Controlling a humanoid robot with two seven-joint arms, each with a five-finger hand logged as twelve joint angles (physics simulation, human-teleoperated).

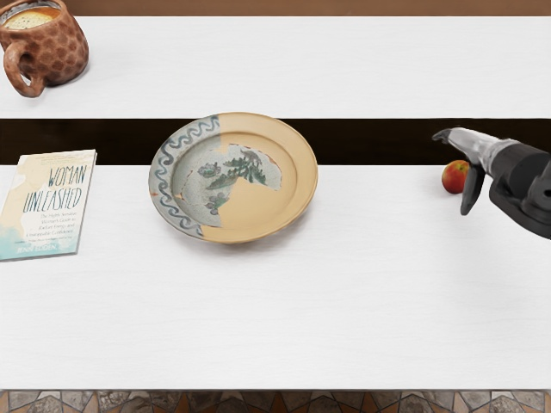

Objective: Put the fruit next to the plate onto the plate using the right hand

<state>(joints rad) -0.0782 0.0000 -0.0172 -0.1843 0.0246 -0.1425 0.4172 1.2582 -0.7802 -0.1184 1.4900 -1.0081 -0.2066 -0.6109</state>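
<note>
Just left of my right hand (495, 168), fingers (463, 138) spread and empty, the round fruit (455, 176) sits on the white table (344, 284); plate (297, 181) farther left.

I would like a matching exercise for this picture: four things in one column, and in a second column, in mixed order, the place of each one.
Things:
1. mug
2. book
3. plate
4. fruit

Places:
A. at the right, just beside the open right hand
B. in the far left corner of the view
C. near the centre of the view
D. at the left edge, lying flat, nearer than the mug

Pairs: 1-B, 2-D, 3-C, 4-A
</note>
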